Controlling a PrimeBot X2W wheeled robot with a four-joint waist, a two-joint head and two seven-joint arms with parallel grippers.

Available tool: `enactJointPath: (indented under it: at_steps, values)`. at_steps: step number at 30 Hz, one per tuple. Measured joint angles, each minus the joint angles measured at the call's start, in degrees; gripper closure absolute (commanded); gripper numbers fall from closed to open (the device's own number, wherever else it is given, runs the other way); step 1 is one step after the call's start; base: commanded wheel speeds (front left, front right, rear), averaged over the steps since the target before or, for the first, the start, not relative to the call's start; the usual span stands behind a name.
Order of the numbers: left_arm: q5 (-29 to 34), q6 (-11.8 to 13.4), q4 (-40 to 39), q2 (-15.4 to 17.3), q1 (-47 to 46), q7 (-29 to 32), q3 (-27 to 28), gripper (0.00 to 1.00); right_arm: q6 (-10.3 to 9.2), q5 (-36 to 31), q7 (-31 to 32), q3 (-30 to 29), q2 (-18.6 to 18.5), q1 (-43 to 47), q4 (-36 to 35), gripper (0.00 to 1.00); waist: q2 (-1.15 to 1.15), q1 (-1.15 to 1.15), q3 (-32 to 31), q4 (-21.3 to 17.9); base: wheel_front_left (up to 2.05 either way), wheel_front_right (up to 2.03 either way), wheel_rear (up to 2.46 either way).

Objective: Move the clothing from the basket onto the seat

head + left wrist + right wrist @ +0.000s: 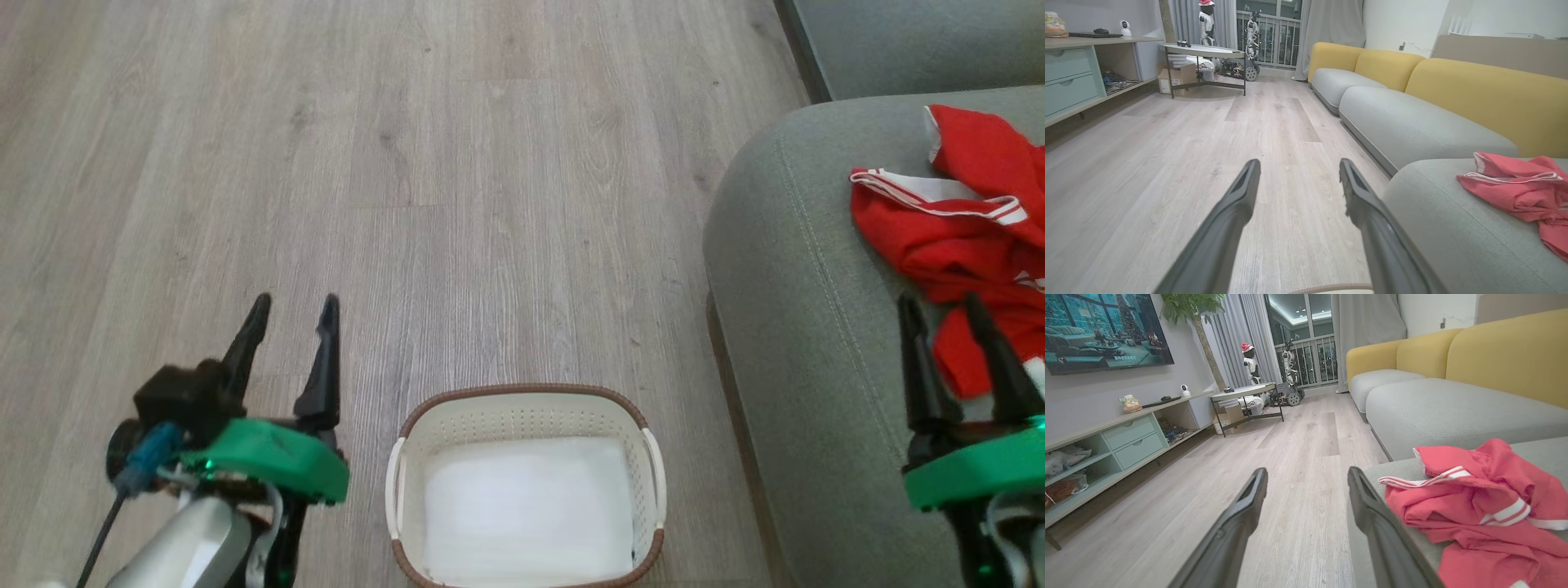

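Head view: clothing [971, 237] on seat [800, 310]

One red garment [947, 237], one perforated basket [522, 418], one white liner sheet [526, 506]. Two grippers: left gripper [295, 304] and right gripper [939, 304].

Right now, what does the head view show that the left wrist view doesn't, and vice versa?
Head view, not left wrist: the white liner in the basket and the open right gripper. Left wrist, not head: yellow backrests, a table, green drawers. Both: the red clothing lying on the seat, the open left gripper, wood floor.
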Motion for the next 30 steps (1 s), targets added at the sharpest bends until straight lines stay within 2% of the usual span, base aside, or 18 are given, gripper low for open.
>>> enactJointPath:
  at_steps: [4, 10, 21, 30]
  values:
    - [4.0, -1.3, -0.1, -0.9, 3.5, 0.0, 3.3, 0.00, 0.00, 0.5, -2.0, 1.6, 0.5, 1.0, 1.4, 0.00, 0.00, 0.00, 0.0, 0.4, 0.00, 0.00, 0.00]
    - [8.0, -5.0, -0.2, -4.0, 7.1, 0.0, 7.3, 0.00, 0.00, 0.5, -4.8, 2.7, 1.3, 2.0, 3.6, 0.00, 0.00, 0.00, -0.1, 0.9, 0.00, 0.00, 0.00]
    - [12.4, -10.3, 1.7, -8.0, 10.1, 0.0, 12.9, 0.00, 0.00, 0.5, -6.8, 4.1, 2.3, 3.0, 4.5, 0.00, 0.00, 0.00, 0.1, 0.5, 0.00, 0.00, 0.00]
    - [15.0, -13.6, 3.5, -11.0, 10.1, 0.0, 16.0, 0.00, 0.00, 0.5, -6.8, 4.4, 2.3, 3.0, 4.6, 0.00, 0.00, 0.00, 0.1, 0.4, 0.00, 0.00, 0.00]
